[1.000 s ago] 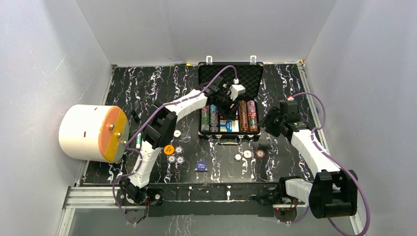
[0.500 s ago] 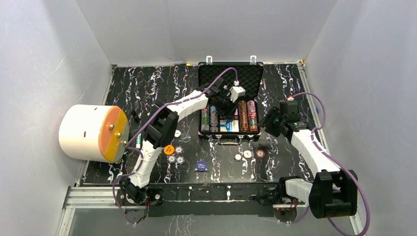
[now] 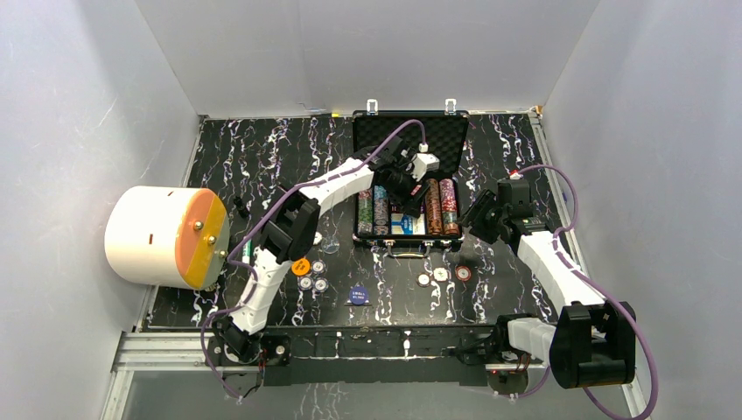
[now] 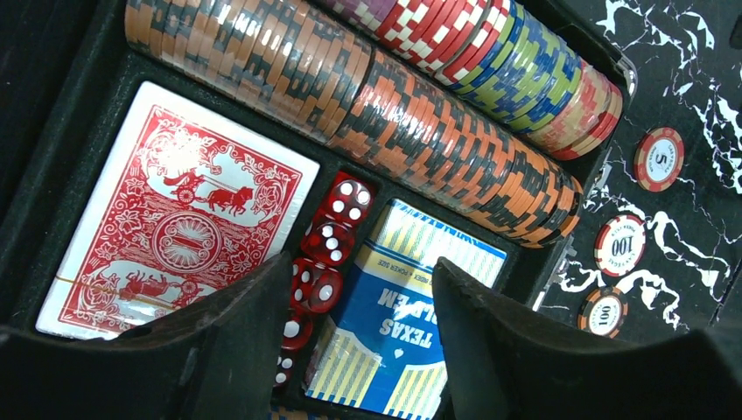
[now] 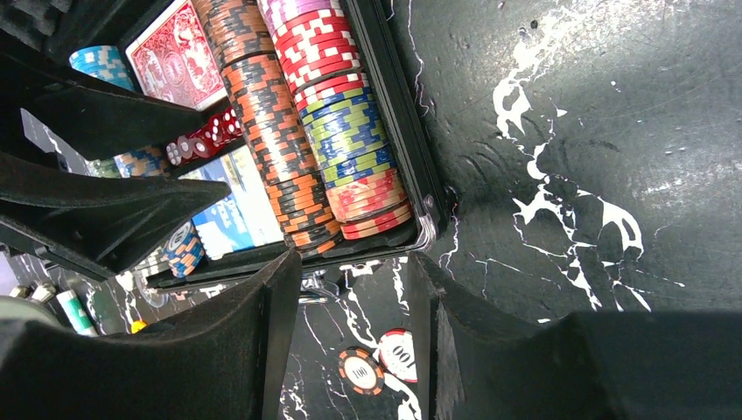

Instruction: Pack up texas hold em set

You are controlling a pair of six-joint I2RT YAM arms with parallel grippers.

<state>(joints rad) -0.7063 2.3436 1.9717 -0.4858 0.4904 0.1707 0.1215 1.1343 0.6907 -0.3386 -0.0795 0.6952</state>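
Nearest your bases, the blue button (image 3: 357, 295) lies flat on the table (image 3: 262, 157). A little beyond it three loose chips (image 3: 440, 274) sit just in front of the briefcase (image 3: 408, 248), and a second cluster of chips (image 3: 313, 278) lies off to the left beside the left arm. Expect these discs to be light, hard and slick. Lying flat, they give you little edge to pinch, so straddle one across its rim and close gently, or it may skid on the marble. Your right gripper (image 5: 354, 262) hangs beside the case's right front corner with its fingers apart and nothing between them. Further in, your left gripper (image 4: 359, 267) hovers over the open case, also spread and empty, directly above the row of red dice (image 4: 325, 254). The dice fill the narrow slot between the red deck (image 4: 175, 227) and the blue deck box (image 4: 411, 297), and the chip rows (image 4: 367, 96) are packed on edge along both sides. The dice are small, rigid and prone to roll, so leave them seated. Farthest back, the foam-lined lid (image 3: 446, 140) stands open. The filled case will likely be heavy and stiff, so swing the lid down by its far edge rather than dragging the body.
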